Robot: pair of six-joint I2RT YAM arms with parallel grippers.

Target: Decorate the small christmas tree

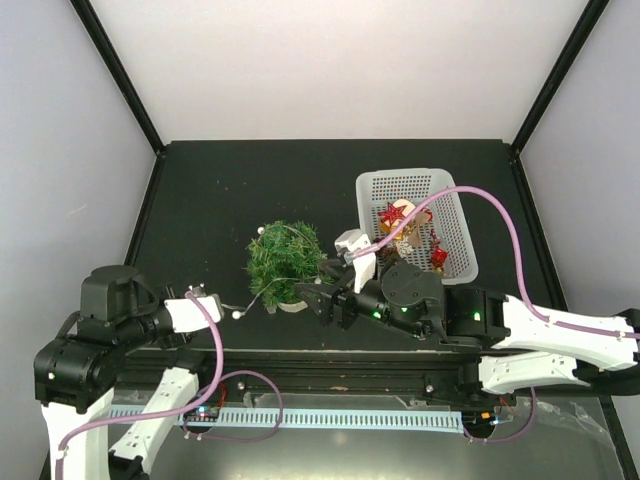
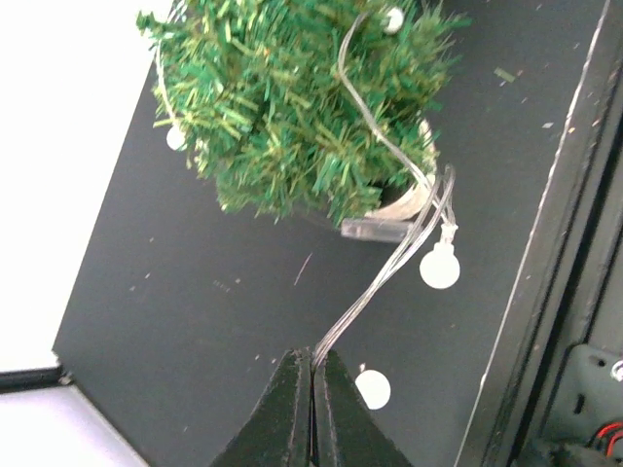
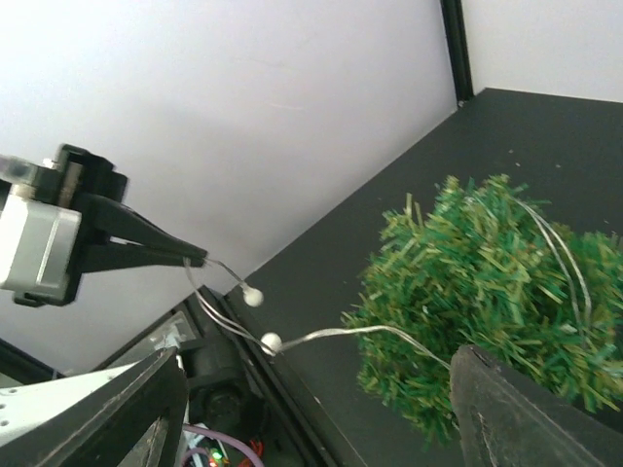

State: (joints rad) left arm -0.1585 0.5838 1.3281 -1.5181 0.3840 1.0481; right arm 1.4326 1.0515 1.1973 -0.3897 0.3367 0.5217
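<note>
top external | one small christmas tree (image 1: 285,258) | left fingers (image 2: 290,413) pinch one light string (image 2: 382,280) | right fingers (image 3: 516,413) apart

Green small christmas tree (image 1: 285,255); light string (image 2: 439,266) white-bulbed; white mesh basket (image 1: 410,178); red, perhaps gold ornaments (image 1: 397,216).

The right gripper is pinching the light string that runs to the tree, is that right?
No. It is the left gripper that is pinching the light string that runs to the tree, as the left wrist view shows.
</note>
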